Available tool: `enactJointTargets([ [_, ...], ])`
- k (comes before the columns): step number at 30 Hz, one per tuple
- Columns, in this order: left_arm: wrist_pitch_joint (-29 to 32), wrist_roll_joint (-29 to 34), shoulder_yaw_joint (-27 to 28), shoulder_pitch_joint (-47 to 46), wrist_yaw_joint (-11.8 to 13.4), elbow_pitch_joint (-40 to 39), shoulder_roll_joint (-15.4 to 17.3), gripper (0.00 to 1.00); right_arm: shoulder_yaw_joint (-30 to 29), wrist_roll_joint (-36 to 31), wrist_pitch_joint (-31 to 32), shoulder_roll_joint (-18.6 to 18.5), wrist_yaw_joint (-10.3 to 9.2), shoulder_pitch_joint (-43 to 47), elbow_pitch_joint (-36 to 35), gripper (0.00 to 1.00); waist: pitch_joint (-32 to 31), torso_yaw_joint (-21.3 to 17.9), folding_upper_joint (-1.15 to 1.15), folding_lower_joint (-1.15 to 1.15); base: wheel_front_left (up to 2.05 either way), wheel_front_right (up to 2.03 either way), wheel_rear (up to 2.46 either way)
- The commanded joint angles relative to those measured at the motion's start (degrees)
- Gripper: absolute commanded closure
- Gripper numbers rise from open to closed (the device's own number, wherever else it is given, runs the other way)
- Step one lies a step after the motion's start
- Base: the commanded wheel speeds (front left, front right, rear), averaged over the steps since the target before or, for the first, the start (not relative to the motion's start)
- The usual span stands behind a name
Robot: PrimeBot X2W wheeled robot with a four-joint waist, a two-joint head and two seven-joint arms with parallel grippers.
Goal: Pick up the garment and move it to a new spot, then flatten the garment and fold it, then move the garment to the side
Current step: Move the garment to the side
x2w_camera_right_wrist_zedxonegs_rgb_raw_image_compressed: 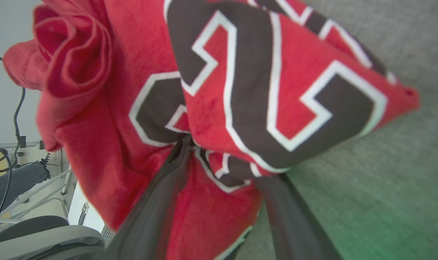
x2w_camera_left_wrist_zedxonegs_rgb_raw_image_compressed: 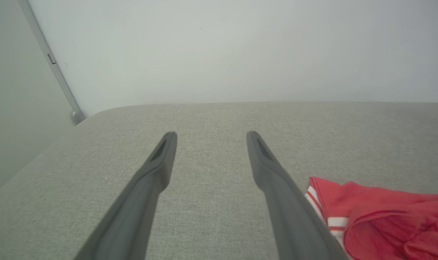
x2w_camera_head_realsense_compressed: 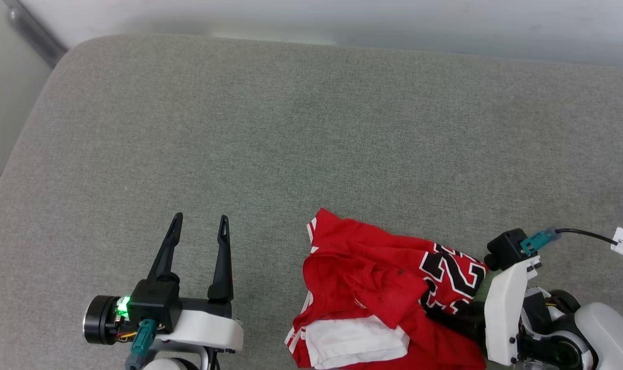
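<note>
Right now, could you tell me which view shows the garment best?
The head view: the garment lies crumpled, nearly whole, on the grey surface. The right wrist view gives a close-up of its number print; the left wrist view catches a striped corner.

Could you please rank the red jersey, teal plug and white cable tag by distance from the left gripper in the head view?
1. Red jersey T-shirt, just right of the left gripper.
2. Teal plug, beyond the shirt's right side.
3. White cable tag, at the far right edge.
</note>
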Motion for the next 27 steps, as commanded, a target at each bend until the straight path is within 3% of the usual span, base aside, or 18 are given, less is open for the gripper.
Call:
enactJointTargets([
  [1,-0.13,-0.27,0.18,-0.53,0.29,0.12,-0.06,0.00,2.85,-0.02,0.00,0.69,-0.15,1.15,2.22,1.00,0.08,0.07,0.00,0.00,0.00,0.00,0.00],
  [6,-0.13,-0.17,0.33,0.19,0.43,0.72,-0.06,0.00,4.10,0.30,-4.46,-1.48,-0.15,-2.48,0.78,1.00,-1.18,-0.15,0.00,0.00,0.00,0.00,0.00],
  [14,-0.13,-0.15,1.17,2.45,0.68,0.56,-0.06,0.00,8.80,-1.62,-9.04,-8.04,-0.10,-9.11,-4.97,1.00,-5.07,-3.23,0.00,0.00,0.00,0.00,0.00],
  [22,-0.13,-1.02,1.86,3.56,1.43,-0.56,-0.06,0.00,11.91,-1.94,-9.10,-14.92,-0.10,-14.25,-12.39,1.00,-5.37,-11.20,0.00,0.00,0.00,0.00,0.00],
  [23,-0.13,-0.92,2.55,2.78,1.45,-0.76,-0.05,0.00,12.51,-2.65,-8.93,-17.23,-0.10,-15.45,-14.30,1.00,-4.40,-14.37,0.00,0.00,0.00,0.00,0.00],
  [27,-0.13,-0.28,3.05,1.54,0.94,-1.35,-0.06,0.00,11.61,-3.85,-9.93,-19.58,-0.11,-17.12,-14.81,1.00,-2.08,-18.07,0.00,0.00,0.00,0.00,0.00],
])
